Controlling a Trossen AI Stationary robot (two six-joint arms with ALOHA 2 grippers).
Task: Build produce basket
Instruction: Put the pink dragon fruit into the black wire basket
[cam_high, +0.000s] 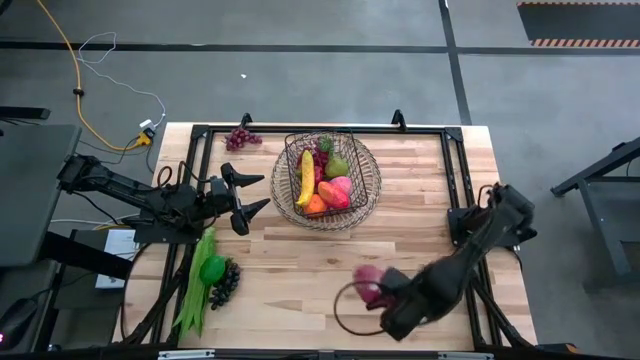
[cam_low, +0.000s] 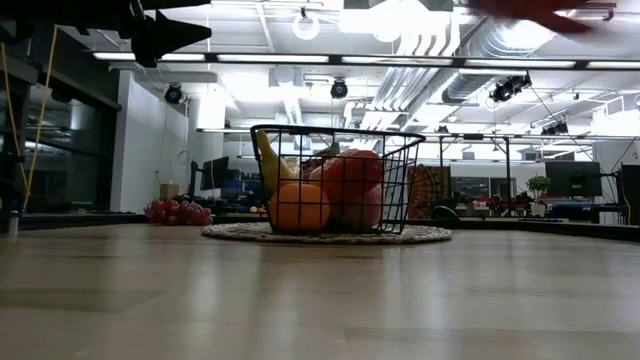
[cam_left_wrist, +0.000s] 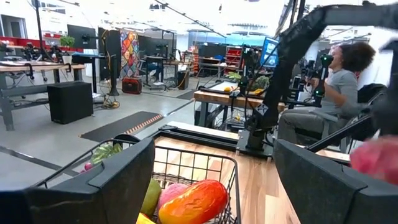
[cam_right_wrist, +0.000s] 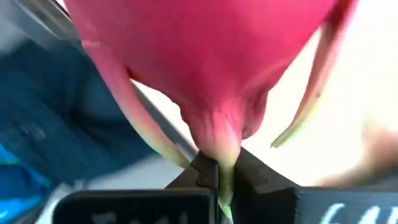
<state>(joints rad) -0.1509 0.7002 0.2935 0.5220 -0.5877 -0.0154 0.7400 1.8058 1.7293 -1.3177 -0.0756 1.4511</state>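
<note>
pale wood table (cam_high: 300, 270); open workshop, seated person (cam_left_wrist: 336, 81) behind.

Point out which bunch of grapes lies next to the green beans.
The dark bunch at the table's near-left, touching the green beans. The purple bunch lies alone at the far edge, behind the basket.

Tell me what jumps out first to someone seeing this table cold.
The wire basket on a round woven tray at the table's far middle, already loaded with a banana, an orange and other fruit. Next, the right claw near the front edge, shut on the tip of a pink dragon fruit. The left claw hangs open just left of the basket.
</note>
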